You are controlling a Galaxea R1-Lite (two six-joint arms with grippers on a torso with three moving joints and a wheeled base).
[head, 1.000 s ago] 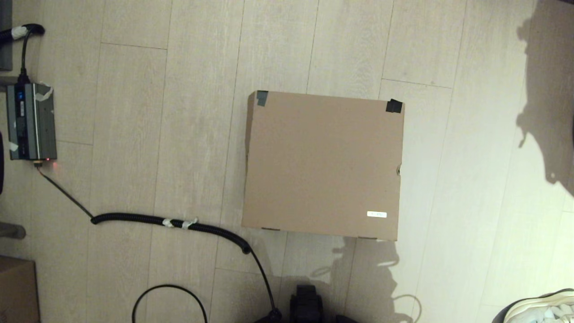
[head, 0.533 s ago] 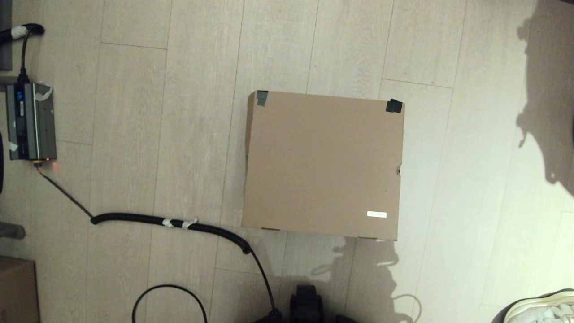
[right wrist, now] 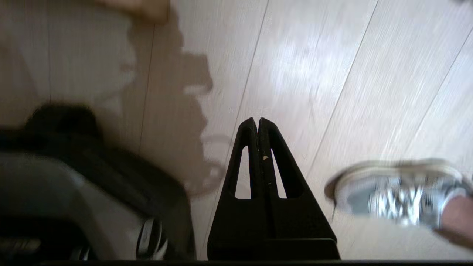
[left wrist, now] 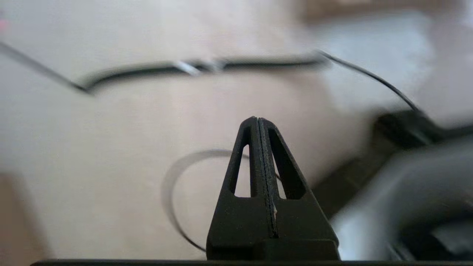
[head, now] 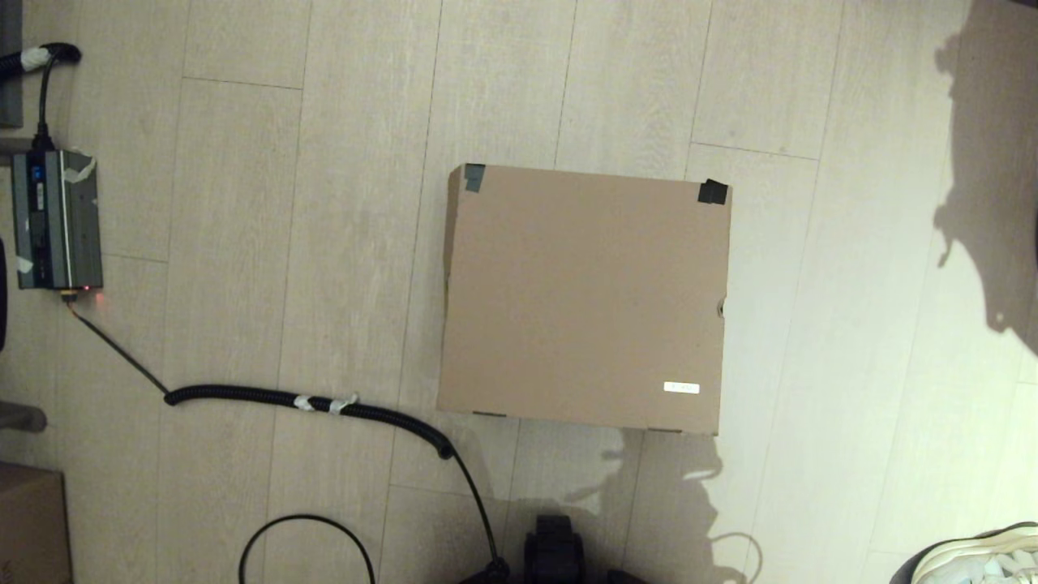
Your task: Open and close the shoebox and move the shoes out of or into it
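The shoebox (head: 582,296) lies on the wooden floor in the middle of the head view. Its flap lid is down, with black tape on the two far corners and a small white sticker (head: 681,388) near the front right corner. The pair of white mesh sneakers is not in view. Neither gripper shows in the head view. In the left wrist view my left gripper (left wrist: 257,119) hangs above bare floor with its fingers pressed together and nothing between them. My right gripper (right wrist: 257,120) is likewise shut and empty above the floor, well short of the box.
A thick black cable (head: 308,401) runs from a grey power unit (head: 57,219) across the floor left of the box. A thin cable loop (head: 308,527) lies in front. A smaller brown carton (head: 28,523) sits front left. A whitish, bluish-grey sneaker (head: 981,556) (right wrist: 395,192) is front right.
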